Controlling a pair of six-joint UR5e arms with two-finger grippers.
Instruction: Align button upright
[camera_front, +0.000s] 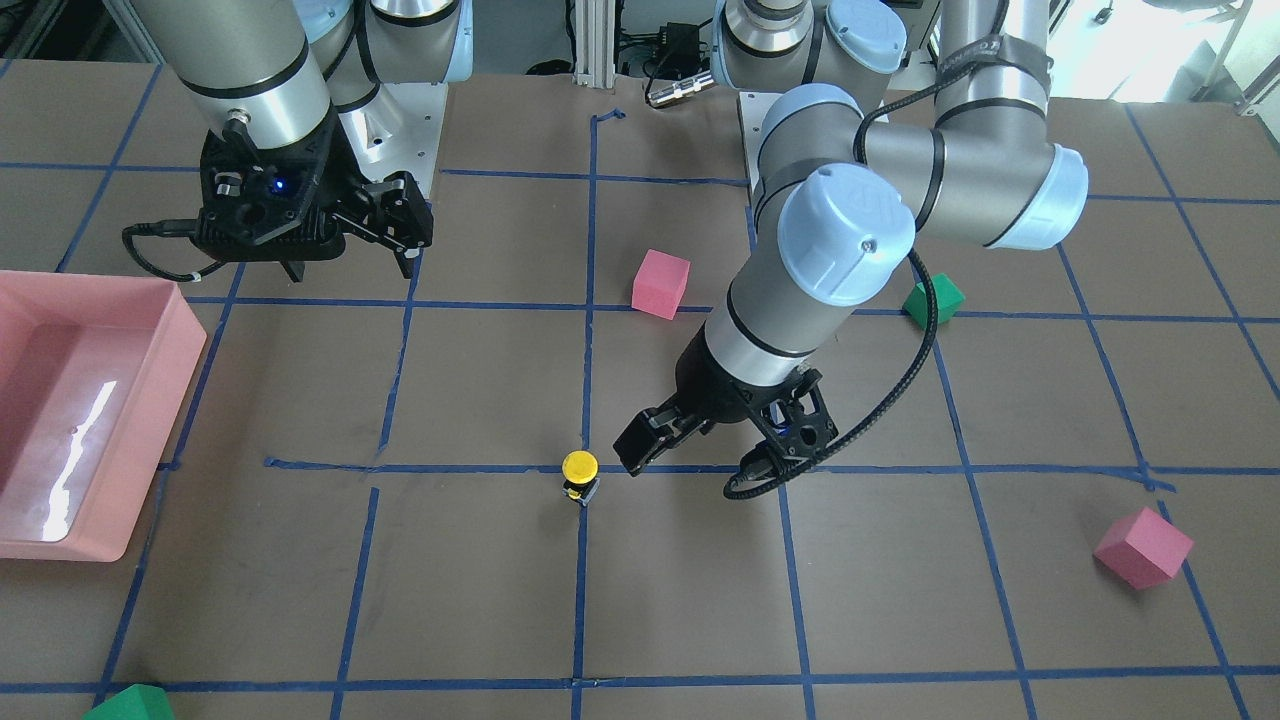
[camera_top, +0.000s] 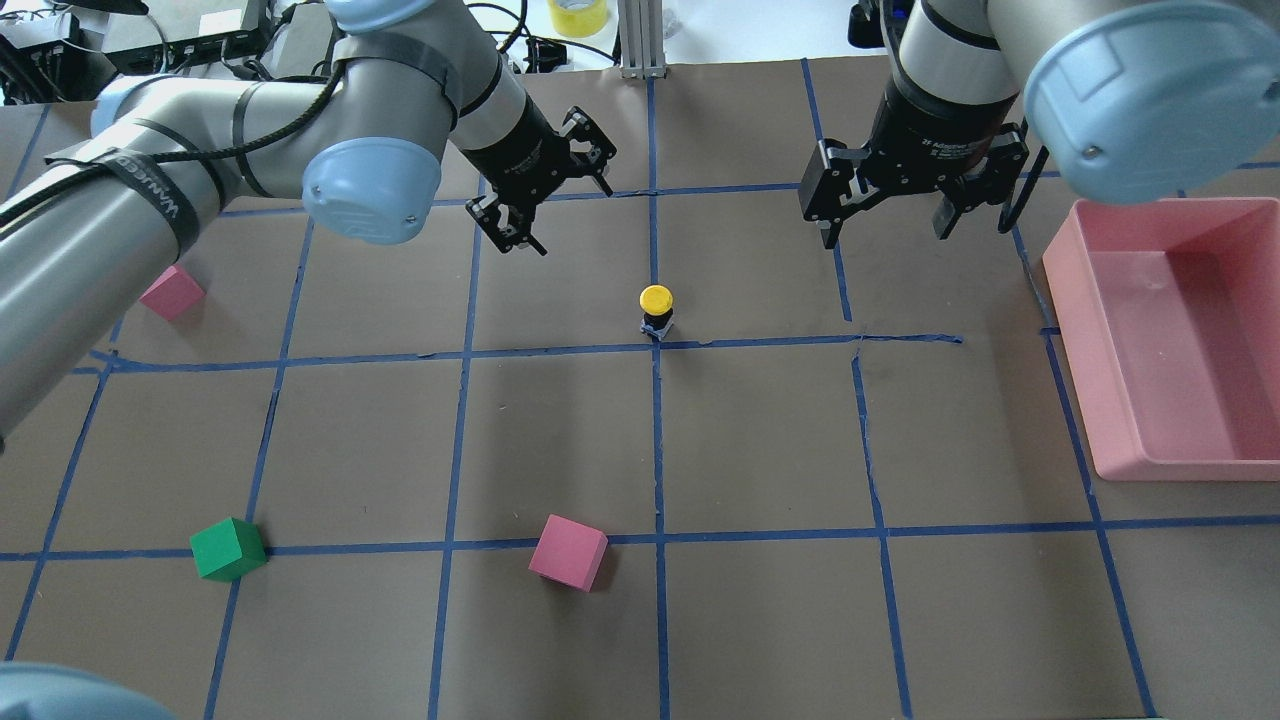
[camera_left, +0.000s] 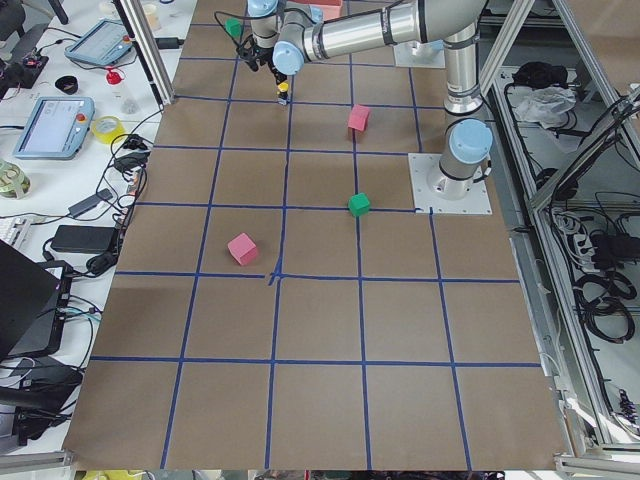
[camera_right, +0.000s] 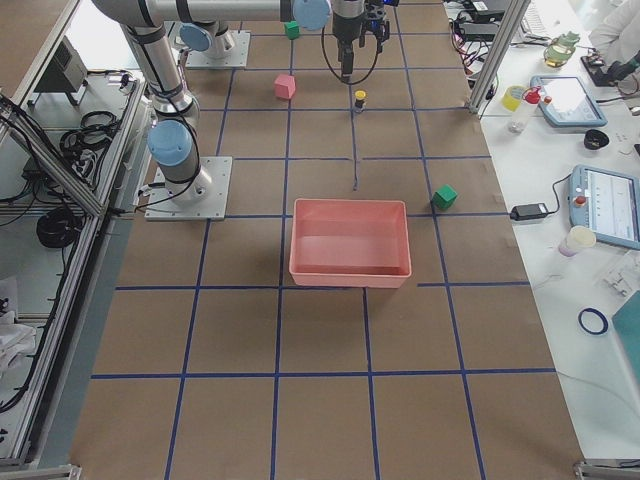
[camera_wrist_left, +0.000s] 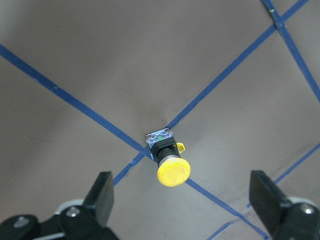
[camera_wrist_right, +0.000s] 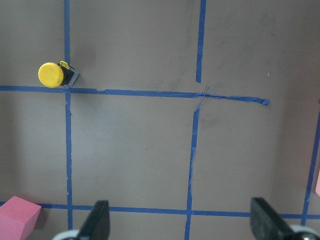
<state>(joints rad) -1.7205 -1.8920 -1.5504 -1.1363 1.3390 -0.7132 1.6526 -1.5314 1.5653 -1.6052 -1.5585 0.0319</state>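
On tape crossing (camera_top: 658, 345): button (camera_top: 656, 300) upright, lower body visible; left hand (camera_top: 572, 218), right hand (camera_top: 885, 232) both spread.

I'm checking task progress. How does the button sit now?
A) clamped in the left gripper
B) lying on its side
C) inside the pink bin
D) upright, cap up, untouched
D: the button stands cap-up on the tape crossing, with the open left gripper clear of it.

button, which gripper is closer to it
Left. The left gripper hovers well above the button on the robot's left; the right gripper hangs much farther off on the other side.
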